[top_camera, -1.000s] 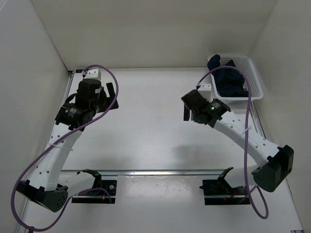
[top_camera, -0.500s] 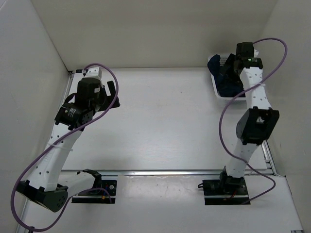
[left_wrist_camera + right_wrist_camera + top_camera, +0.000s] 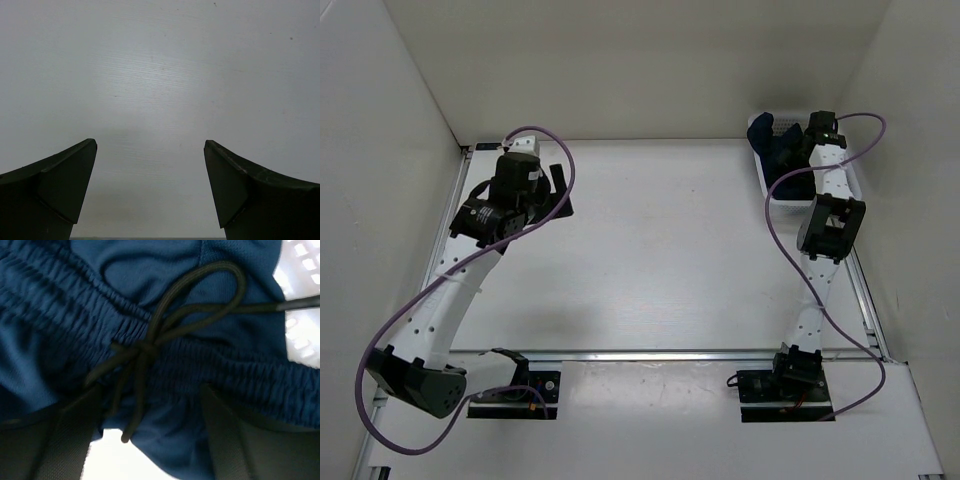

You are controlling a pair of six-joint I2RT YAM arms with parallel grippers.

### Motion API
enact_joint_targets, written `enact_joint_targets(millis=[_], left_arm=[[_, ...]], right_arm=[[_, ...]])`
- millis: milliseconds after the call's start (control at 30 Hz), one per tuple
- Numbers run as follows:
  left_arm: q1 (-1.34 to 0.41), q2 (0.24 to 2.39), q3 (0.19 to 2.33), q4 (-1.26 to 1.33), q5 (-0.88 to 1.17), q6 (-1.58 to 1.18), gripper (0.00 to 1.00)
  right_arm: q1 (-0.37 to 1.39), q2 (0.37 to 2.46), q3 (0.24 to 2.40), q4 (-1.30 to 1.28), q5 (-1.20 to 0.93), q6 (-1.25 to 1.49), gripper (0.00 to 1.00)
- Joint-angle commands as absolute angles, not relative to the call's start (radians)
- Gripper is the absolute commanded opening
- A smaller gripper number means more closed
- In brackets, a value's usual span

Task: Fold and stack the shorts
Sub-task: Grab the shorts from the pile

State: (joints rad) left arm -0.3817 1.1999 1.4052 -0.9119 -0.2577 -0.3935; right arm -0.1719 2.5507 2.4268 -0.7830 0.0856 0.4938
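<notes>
Right wrist: right end effector parted, astride shorts.

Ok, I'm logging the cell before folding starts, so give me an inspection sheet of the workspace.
Surface: white table, bare in the middle.
Job's things: navy shorts bunched in the basket, far right corner; waistband and drawstring show.
Clutter: nothing seen.
Grippers: left gripper open above bare table; right gripper down in the basket, jaws apart astride shorts fabric.
Cables: purple; left cable and right cable loop off the arms.
Surroundings: white walls on three sides.
</notes>
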Motion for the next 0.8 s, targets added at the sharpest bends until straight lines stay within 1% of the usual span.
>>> enact_joint_targets(millis=[0, 33, 67, 100, 133, 167, 200, 367, 500, 567, 700, 733, 767], left_arm=[[-0.376, 1.212, 1.434, -0.907, -0.32, -0.419, 1.0], [-0.376, 1.212, 1.434, -0.907, -0.333, -0.428, 1.0], [-0.376, 1.212, 1.434, -0.907, -0.344, -0.428, 1.0], [-0.376, 1.212, 1.434, -0.907, -0.344, -0.428, 1.0], [-0.376, 1.212, 1.434, -0.907, -0.344, -0.428, 1.0], [-0.376, 1.212, 1.434, -0.907, -0.344, -0.428, 1.0], [-0.376, 1.212, 1.434, -0.907, -0.344, -0.428, 1.0], [-0.376, 1.212, 1.425, -0.907, -0.324, -0.428, 1.0], [-0.376, 1.175, 1.416, -0.916, -0.311, -0.428, 1.0], [-0.376, 1.144, 1.407, -0.916, -0.311, -0.428, 1.0], [-0.376, 1.106, 1.407, -0.925, -0.302, -0.428, 1.0], [-0.376, 1.091, 1.407, -0.934, -0.302, -0.439, 1.0], [-0.376, 1.08, 1.407, -0.934, -0.34, -0.457, 1.0]], right_arm=[[-0.172, 2.551, 2.45, -0.663, 0.017, 0.523, 0.73], [-0.172, 2.551, 2.45, -0.663, 0.006, 0.523, 0.68], [-0.172, 2.551, 2.45, -0.652, -0.011, 0.523, 0.51], [-0.172, 2.551, 2.45, -0.652, -0.02, 0.523, 0.39], [-0.172, 2.551, 2.441, -0.64, -0.031, 0.509, 0.25], [-0.172, 2.533, 2.431, -0.64, -0.044, 0.494, 0.14], [-0.172, 2.517, 2.41, -0.624, -0.055, 0.494, 0.0], [-0.172, 2.329, 2.323, -0.606, -0.044, 0.483, 0.0], [-0.172, 2.139, 2.322, -0.597, -0.07, 0.474, 0.0], [-0.161, 2.079, 2.351, -0.597, -0.097, 0.465, 0.0], [-0.103, 1.915, 2.417, -0.578, -0.201, 0.436, 0.0], [-0.086, 1.89, 2.427, -0.569, -0.271, 0.404, 0.0], [-0.046, 1.841, 2.427, -0.558, -0.3, 0.385, 0.0]])
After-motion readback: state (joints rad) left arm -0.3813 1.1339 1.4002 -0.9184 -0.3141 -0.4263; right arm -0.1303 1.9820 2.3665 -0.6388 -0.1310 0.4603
